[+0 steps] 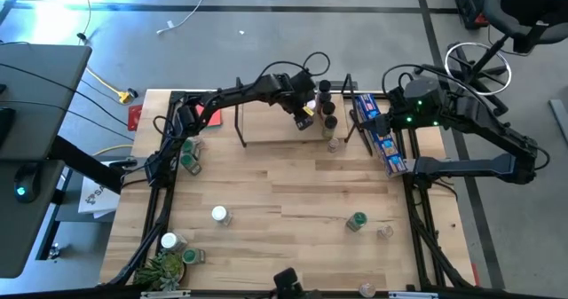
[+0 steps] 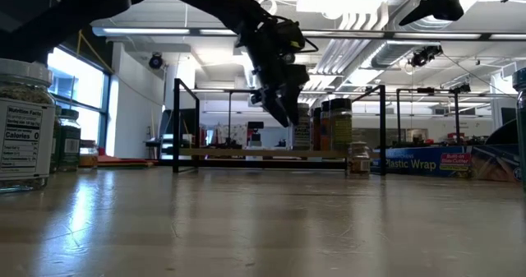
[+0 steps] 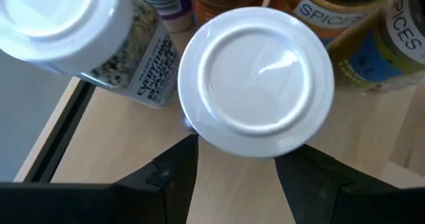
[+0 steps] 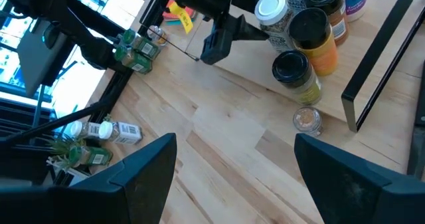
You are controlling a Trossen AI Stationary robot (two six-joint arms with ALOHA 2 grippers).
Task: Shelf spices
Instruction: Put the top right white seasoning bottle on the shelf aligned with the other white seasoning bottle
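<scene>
Step in hand – setting one jar among the row on the shelf [image 1: 266, 121], upper centre of the high view.

Left gripper [image 1: 306, 114]: poised over the shelf's right end, fingers [image 3: 171, 174] tight against either side of a white-lidded jar [image 3: 255, 84] – closed on it, by the look of it. Cannot say whether that jar's base already rests on the board.

Right gripper [image 4: 234, 141]: parked at upper right of the high view, beside the blue packet [image 1: 380, 135], jaws spread wide, holding nothing.

Next move, as judged: calls for a gentle release and a straight lift clear, given a seasoning jar [image 3: 99, 38] and dark-lidded jars [image 1: 327, 104] crowding close on both sides – easy to knock on withdrawal.

Spices: small cylinders with white, black or green lids, some clear with brownish or speckled contents.
- Cluster already standing at the shelf's right end.
- One small clear jar [image 4: 307, 119] just in front of the shelf, on the table.
- Still loose on the table: white-lidded jar [image 1: 219, 215] lower left of centre, green-lidded jar [image 1: 357, 221] lower right, green pair [image 1: 189, 155] at left edge, more at lower left.

Well short of done.
</scene>
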